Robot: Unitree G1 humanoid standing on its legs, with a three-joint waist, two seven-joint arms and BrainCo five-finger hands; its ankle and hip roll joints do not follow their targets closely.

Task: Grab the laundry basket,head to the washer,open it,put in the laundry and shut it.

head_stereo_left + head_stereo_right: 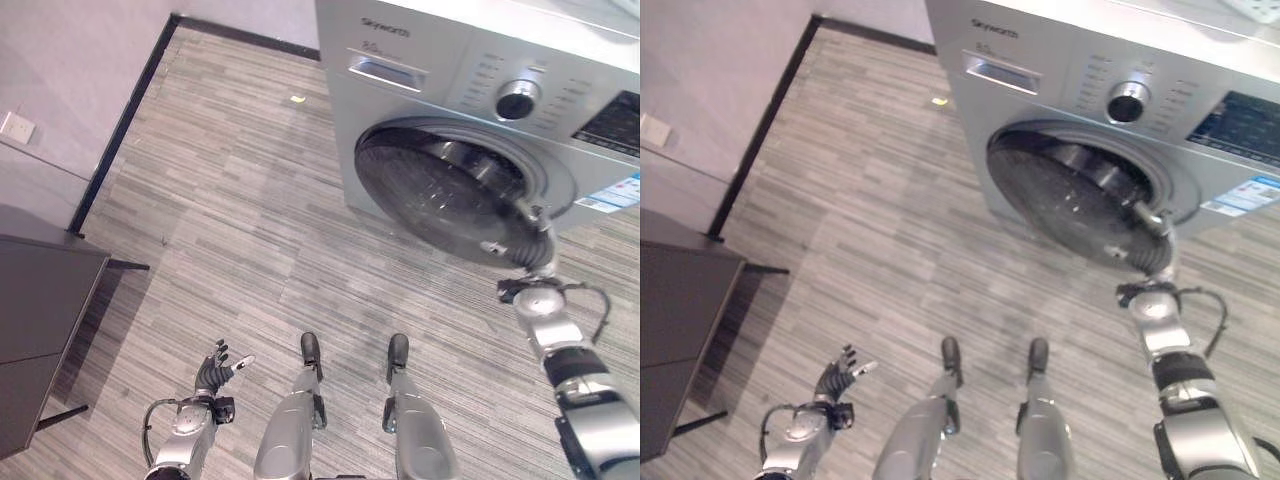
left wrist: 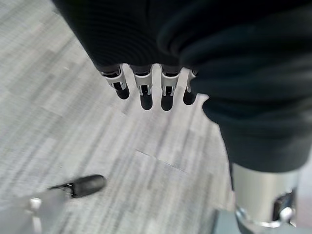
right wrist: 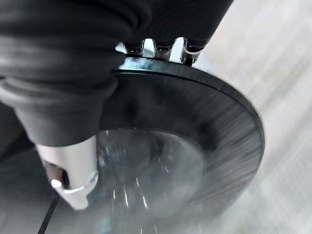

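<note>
A washing machine (image 1: 480, 130) is standing on office-style striped carpet (image 1: 230, 210), suggesting a test room beside a dark cabinet (image 1: 40, 330).

A dark cabinet (image 1: 40, 330) stands at the left on the striped grey floor (image 1: 230, 220), by the wall (image 1: 70, 70)

I count one washer (image 1: 480, 130), with one round door (image 1: 450, 190), one dial (image 1: 517, 99), one detergent drawer (image 1: 385, 70) and one dark display panel (image 1: 612, 125) on its front. From my seat I make out two hands, a left hand (image 1: 215, 372) and a right hand (image 1: 540, 262). Apart from those I count one dark cabinet (image 1: 40, 320) at the left, one wall plate (image 1: 16, 127) and one small yellowish scrap (image 1: 297, 98) on the floor.
</note>
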